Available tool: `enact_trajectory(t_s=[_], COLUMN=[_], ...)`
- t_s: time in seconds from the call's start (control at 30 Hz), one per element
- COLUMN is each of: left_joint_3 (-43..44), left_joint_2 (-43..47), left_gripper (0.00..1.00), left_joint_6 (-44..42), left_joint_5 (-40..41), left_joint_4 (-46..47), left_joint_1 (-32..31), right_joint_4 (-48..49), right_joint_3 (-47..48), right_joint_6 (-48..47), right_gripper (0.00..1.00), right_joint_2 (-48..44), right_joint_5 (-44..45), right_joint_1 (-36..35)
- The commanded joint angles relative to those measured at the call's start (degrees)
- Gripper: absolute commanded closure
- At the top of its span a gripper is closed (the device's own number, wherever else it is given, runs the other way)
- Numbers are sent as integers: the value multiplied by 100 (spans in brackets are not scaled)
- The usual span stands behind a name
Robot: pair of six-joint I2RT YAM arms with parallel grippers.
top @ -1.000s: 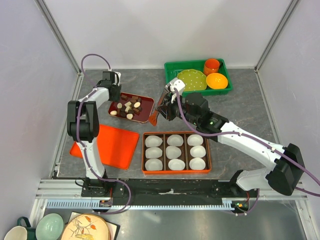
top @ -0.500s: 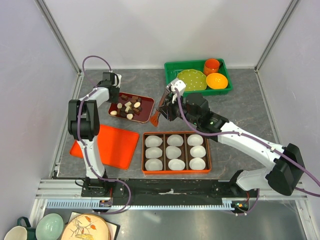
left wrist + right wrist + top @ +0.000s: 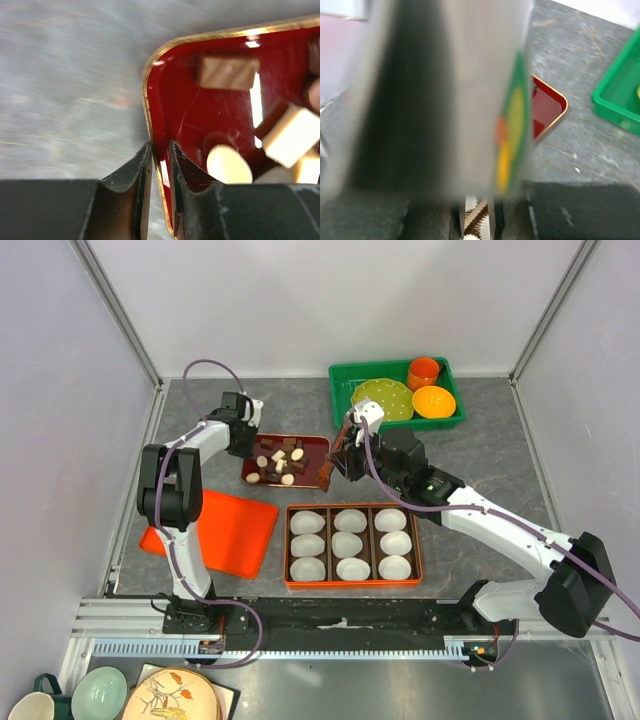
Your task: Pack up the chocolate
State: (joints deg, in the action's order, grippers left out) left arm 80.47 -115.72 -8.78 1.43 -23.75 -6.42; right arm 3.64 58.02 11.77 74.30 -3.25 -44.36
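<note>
L gripper (image 3: 159,160) is pinching the rim of red tray (image 3: 190,115) at 9 o'clock, R gripper (image 3: 477,220) not on the tray; thin hold risking slipping, tipping chocolate (image 3: 229,164) onto worktop (image 3: 70,75).

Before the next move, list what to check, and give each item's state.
1. Hold of left gripper on tray rim: ok, the fingers pinch it.
2. Hold of right gripper on the tray's opposite edge: none, it is well above the tray.
3. All chocolate inside the tray: ok.
4. All nine cups empty and seated in box: ok.
5. Tray level: cannot tell.
</note>
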Motion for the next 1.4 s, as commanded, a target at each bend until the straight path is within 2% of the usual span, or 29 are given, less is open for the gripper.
enact_trajectory(t_s=[0.0, 0.27, 0.43, 0.53, 0.57, 0.8, 0.9, 1.0, 1.03, 1.1, 1.17, 1.23, 1.37], left_joint_3=[-452, -760, -682, -533, -471, -66, -84, -189, -215, -303, -408, -610, -1120], left_joint_2=[488, 797, 797, 770, 727, 542, 629, 805, 971, 1156, 1481, 1701, 2429], left_gripper=[74, 74, 74, 73, 73, 72, 64, 47, 37, 31, 17, 13, 13], left_joint_6=[350, 666, 667, 640, 649, 789, 790, 772, 772, 755, 728, 693, 413], left_joint_5=[-705, -1039, -1040, -996, -996, -1110, -1119, -1110, -1127, -1197, -1294, -1399, -1470], left_joint_4=[-455, -490, -464, -438, -438, -534, -561, -605, -631, -718, -763, -824, -825], left_joint_1=[-457, -738, -773, -791, -791, -844, -835, -826, -809, -783, -747, -703, -642], right_joint_4=[181, 462, 866, 937, 980, 1473, 1534, 1604, 1622, 1640, 1666, 1658, 1719], right_joint_3=[-106, -291, -265, -116, -89, -159, -151, -133, -116, -54, -10, 60, 95], right_joint_6=[-26, -166, -131, -35, -26, -60, -96, -105, -131, -184, -263, -298, -464], right_gripper=[82, 79, 89, 90, 88, 61, 54, 51, 51, 51, 51, 50, 50], right_joint_2=[-162, -4, 251, 585, 655, 980, 1042, 1095, 1113, 1191, 1297, 1385, 1613], right_joint_5=[271, 816, 1211, 1073, 976, 755, 711, 703, 711, 729, 720, 703, 834], right_joint_1=[129, 217, 287, 366, 375, 375, 375, 393, 384, 393, 384, 384, 393])
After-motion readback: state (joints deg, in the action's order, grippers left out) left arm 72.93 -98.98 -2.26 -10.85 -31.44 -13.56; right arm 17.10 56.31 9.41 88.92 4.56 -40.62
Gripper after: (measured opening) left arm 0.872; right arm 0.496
